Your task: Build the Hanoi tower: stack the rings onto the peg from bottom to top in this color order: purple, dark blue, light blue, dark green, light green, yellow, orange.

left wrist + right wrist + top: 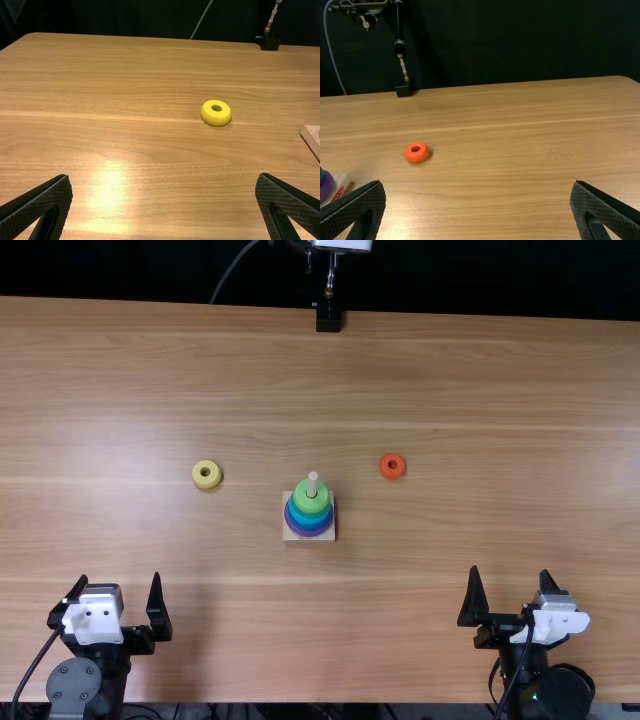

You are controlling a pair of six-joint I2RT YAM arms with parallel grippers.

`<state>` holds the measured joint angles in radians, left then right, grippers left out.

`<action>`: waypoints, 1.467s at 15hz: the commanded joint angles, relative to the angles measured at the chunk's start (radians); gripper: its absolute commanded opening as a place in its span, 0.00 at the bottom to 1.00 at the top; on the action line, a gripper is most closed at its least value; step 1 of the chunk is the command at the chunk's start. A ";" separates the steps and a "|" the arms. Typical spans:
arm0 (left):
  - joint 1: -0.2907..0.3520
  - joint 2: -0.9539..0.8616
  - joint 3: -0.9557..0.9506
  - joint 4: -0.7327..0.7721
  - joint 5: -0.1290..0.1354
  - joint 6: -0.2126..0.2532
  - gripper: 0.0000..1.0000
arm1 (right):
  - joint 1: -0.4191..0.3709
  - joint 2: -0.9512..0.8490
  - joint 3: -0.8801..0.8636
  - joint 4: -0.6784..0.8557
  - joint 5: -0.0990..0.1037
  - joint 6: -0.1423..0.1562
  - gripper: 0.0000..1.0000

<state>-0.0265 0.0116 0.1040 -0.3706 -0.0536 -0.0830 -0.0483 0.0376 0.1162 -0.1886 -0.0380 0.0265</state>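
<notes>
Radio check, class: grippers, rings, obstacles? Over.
Left gripper, right gripper: open, empty. Yellow ring, orange ring: on table, off peg. Nothing blocking either ring.

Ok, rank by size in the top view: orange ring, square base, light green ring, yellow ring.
Square base
Light green ring
Yellow ring and orange ring, too alike to rank

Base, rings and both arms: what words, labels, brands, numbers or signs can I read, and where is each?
Base: red mark on its side, too small to read.
Yellow ring, orange ring: no print seen.
Nothing elsewhere reads as text.
</notes>
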 commanded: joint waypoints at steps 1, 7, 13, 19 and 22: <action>-0.009 -0.012 -0.104 -0.079 -0.011 -0.004 1.00 | -0.004 -0.025 -0.043 0.002 -0.004 -0.010 1.00; -0.009 -0.012 -0.104 -0.079 -0.011 -0.004 1.00 | -0.007 -0.038 -0.098 -0.009 -0.003 0.001 1.00; -0.009 -0.012 -0.104 -0.077 -0.011 -0.004 1.00 | -0.009 -0.038 -0.098 -0.144 -0.004 -0.008 1.00; -0.009 -0.012 -0.104 -0.079 -0.011 -0.004 1.00 | -0.009 -0.038 -0.098 -0.144 -0.004 -0.010 1.00; -0.009 -0.012 -0.104 -0.079 -0.011 -0.004 1.00 | -0.009 -0.038 -0.098 -0.144 -0.004 -0.010 1.00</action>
<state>-0.0265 0.0116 0.1043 -0.3725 -0.0563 -0.0826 -0.0486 0.0128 0.0795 -0.2577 -0.0376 0.0227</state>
